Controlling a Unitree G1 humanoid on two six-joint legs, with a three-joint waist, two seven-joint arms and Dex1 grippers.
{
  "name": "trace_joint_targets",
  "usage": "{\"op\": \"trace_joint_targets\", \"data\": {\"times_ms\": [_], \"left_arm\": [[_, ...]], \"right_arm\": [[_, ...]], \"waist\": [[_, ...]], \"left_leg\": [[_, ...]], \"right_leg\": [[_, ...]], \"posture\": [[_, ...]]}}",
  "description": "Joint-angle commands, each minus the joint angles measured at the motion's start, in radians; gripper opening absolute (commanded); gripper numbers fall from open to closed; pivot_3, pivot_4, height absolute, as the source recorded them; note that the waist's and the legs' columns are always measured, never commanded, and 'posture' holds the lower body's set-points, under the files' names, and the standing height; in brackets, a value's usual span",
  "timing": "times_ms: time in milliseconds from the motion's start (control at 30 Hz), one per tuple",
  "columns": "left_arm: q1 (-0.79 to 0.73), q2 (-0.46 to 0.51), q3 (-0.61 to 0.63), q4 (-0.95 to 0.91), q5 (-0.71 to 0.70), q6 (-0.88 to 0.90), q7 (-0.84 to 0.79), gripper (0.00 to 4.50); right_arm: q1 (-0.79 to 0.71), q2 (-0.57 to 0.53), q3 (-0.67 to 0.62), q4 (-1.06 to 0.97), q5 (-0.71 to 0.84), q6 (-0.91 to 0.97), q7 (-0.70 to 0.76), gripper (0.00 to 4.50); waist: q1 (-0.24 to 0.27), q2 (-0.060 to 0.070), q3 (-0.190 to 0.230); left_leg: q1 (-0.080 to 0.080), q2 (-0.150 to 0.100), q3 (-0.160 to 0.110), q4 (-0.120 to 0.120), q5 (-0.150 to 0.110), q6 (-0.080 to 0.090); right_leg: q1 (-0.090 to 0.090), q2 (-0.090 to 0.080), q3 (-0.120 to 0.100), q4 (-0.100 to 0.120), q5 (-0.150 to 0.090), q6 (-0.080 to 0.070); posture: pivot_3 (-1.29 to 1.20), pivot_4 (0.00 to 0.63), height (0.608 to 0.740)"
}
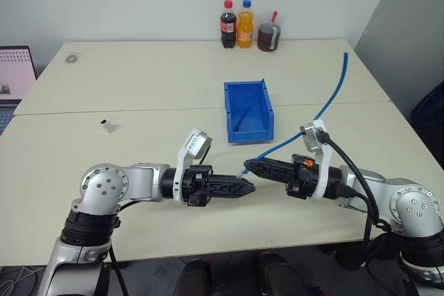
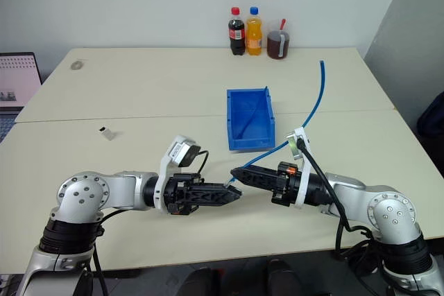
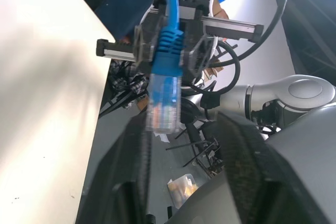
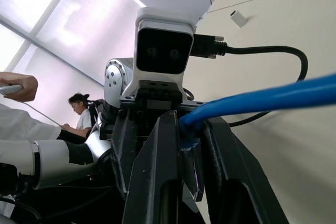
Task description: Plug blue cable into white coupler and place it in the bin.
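The right gripper [image 1: 250,165] is clenched on the blue cable [image 1: 326,105] just behind its clear plug [image 3: 163,111]. The plug sticks out past the fingertips, and the rest of the cable arcs up and away over the table [image 1: 152,74], beside the bin [image 1: 228,112]. The left gripper [image 1: 248,187] points at it tip to tip, close under the plug. Its jaws are open; whether they are closing cannot be told. The white coupler [image 1: 107,126] lies on the table, well apart to the robot's left and not yet plugged.

The step in hand appears to be a two-handed adjustment of the plug.
- Keep the right grip firm so the cable cannot slide.
- Keep the plug's tip exposed for insertion.
- Avoid pulling the trailing cable taut.
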Motion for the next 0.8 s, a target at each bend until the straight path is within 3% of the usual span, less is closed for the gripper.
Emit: {"op": "trace_joint_targets", "data": {"times_ms": [33,167,600,633,800], "left_arm": [[-0.015,-0.005,0.023,-0.022,-0.037,0.005,-0.010,0.92],[-0.013,0.002,0.018,-0.028,0.008,-0.006,-0.028,0.17],[0.035,0.043,0.049,-0.121,0.048,-0.052,-0.028,0.14],[0.037,0.044,0.050,-0.122,0.051,-0.058,-0.024,0.14],[0.042,0.050,0.053,-0.127,0.063,-0.078,-0.019,0.14]], "right_arm": [[-0.004,-0.002,-0.021,-0.018,0.001,-0.014,0.000,0.52],[-0.003,-0.006,-0.023,-0.014,-0.017,-0.014,0.008,0.52],[-0.034,0.002,-0.017,0.043,-0.038,-0.003,0.045,0.52],[-0.039,0.006,-0.016,0.050,-0.036,-0.003,0.047,0.24],[-0.059,0.019,-0.013,0.078,-0.030,0.003,0.056,0.12]], "waist": [[0.000,0.000,0.000],[0.000,0.000,0.000],[0.000,0.000,0.000],[0.000,0.000,0.000],[0.000,0.000,0.000]], "left_leg": [[0.000,0.000,0.000,0.000,0.000,0.000],[0.000,0.000,0.000,0.000,0.000,0.000],[0.000,0.000,0.000,0.000,0.000,0.000],[0.000,0.000,0.000,0.000,0.000,0.000],[0.000,0.000,0.001,0.000,0.000,0.000]], "right_leg": [[0.000,0.000,0.000,0.000,0.000,0.000],[0.000,0.000,0.000,0.000,0.000,0.000],[0.000,0.000,0.000,0.000,0.000,0.000],[0.000,0.000,0.000,0.000,0.000,0.000],[0.000,0.000,0.000,0.000,0.000,0.000]], "posture": [[0.00,0.150,0.740],[0.00,0.150,0.740],[0.00,0.150,0.740],[0.00,0.150,0.740],[0.00,0.150,0.740]]}}
